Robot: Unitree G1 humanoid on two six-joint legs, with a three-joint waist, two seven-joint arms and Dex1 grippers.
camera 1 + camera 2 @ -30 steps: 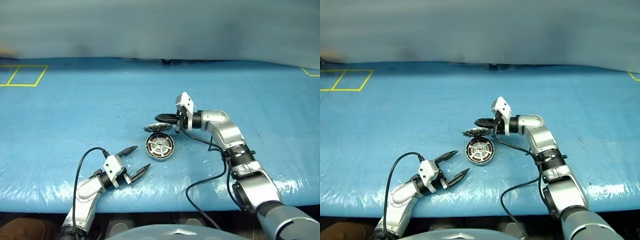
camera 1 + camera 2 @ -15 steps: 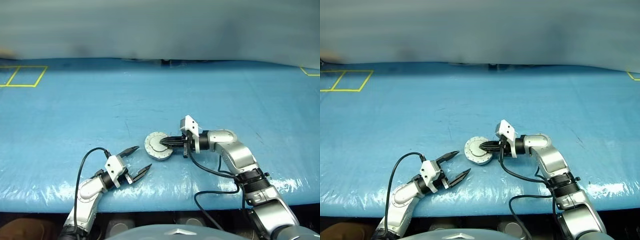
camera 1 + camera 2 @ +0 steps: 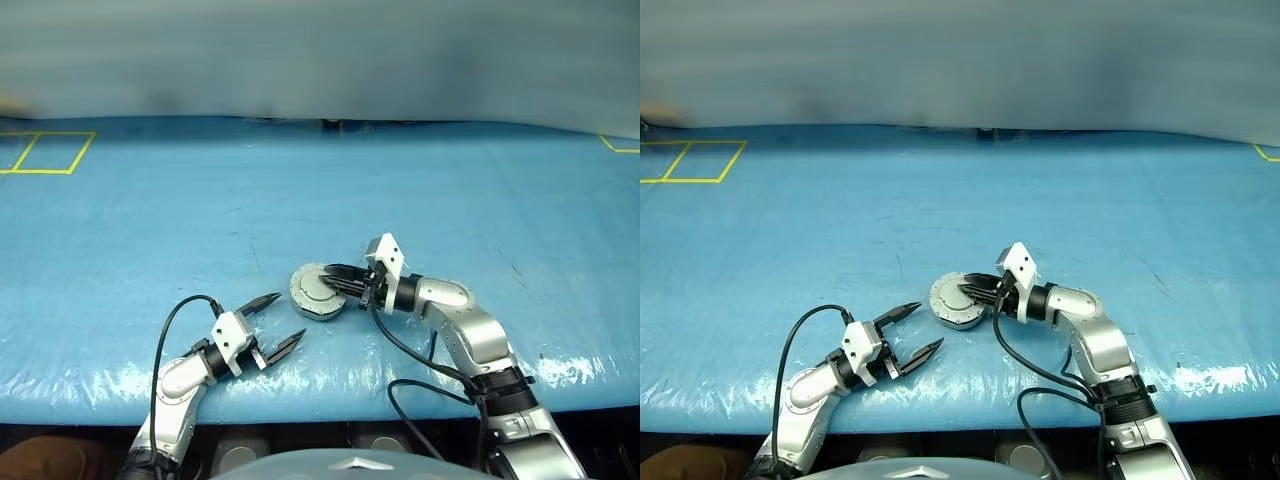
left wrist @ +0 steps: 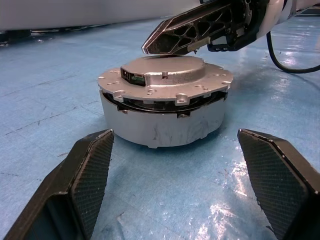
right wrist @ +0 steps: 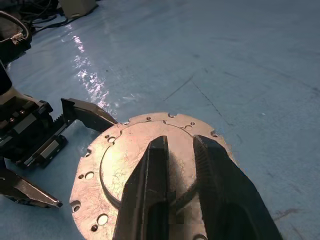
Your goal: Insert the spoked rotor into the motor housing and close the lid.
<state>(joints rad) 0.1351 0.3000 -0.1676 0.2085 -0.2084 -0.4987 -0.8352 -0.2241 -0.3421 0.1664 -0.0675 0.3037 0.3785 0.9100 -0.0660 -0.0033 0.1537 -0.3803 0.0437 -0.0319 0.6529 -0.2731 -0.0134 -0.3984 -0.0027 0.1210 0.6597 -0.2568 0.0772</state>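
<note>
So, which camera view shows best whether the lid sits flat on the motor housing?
The left wrist view: it looks side-on at the lid resting on the motor housing, so the seam between them shows. The right wrist view shows the lid's top face. The head views show it small, from above.

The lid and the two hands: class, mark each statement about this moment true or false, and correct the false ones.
1. The lid lies down flat over the motor housing. True.
2. The right hand is over the lid's top. True.
3. The left hand grips the housing. False: it is open, apart from it, on the blue table.
4. The lid stands upright on its hinge. False: it is down.
5. The right hand's fingers are spread wide. False: only a narrow gap shows.
</note>
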